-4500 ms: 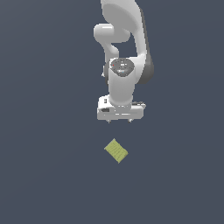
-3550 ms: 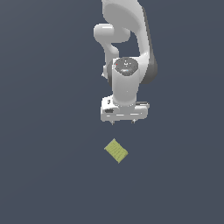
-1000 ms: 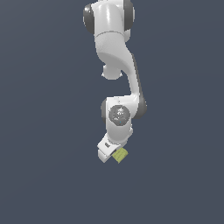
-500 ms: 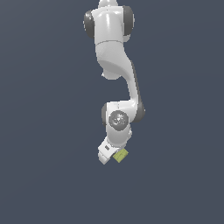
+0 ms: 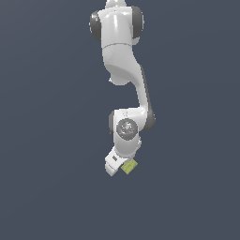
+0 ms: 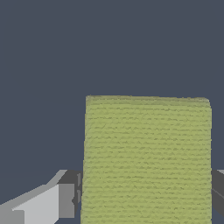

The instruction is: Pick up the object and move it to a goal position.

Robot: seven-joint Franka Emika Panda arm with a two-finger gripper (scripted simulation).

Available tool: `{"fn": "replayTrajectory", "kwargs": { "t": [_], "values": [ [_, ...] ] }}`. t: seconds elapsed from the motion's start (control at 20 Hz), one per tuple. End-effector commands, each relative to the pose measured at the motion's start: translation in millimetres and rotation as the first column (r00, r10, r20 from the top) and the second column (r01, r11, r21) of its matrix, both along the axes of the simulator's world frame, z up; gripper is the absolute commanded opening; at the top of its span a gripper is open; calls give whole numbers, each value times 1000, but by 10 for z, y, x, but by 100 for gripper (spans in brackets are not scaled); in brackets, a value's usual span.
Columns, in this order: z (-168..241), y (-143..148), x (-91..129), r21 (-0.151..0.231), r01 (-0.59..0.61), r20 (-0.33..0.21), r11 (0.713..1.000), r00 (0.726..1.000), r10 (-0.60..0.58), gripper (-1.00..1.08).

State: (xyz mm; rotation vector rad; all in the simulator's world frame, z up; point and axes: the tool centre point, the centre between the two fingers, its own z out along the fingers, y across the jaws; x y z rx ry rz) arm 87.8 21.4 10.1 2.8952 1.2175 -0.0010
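Down low in the exterior view, one white gripper (image 5: 123, 168) tilted toward that view's left, with one small yellow-green block (image 5: 129, 166) tucked just under its wrist and partly hidden by the white housing. Closed in on the block from both sides, judging by the wrist view: a grey finger (image 6: 65, 200) flush against one edge of the block (image 6: 146, 159), a second dark finger only just showing at the opposite edge, contact there likely but hard to confirm at the frame's border. Block filling much of the wrist view, rectangular, its top crossed by faint ribbed lines, running out of frame at the near end. No writing, brand or label readable on the block, nor on the gripper or arm. Counted: one block, one gripper, two fingers, one arm (image 5: 124, 75). Further out, white arm segments with dark joints rising from the gripper to the exterior view's top edge. All round, plain dark blue-grey ground (image 5: 47, 140), unmarked. Whether the block rests on that ground or hangs clear of it: cannot tell.
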Motion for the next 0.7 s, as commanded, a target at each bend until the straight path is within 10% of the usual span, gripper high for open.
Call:
{"fn": "replayTrajectory", "kwargs": {
  "t": [0.0,0.65],
  "values": [
    [5,-1,2,0,-1,1,1000,1000,1,-100],
    [653,-351,248,1,-79,150,997,986,78,-100]
  ]
}}
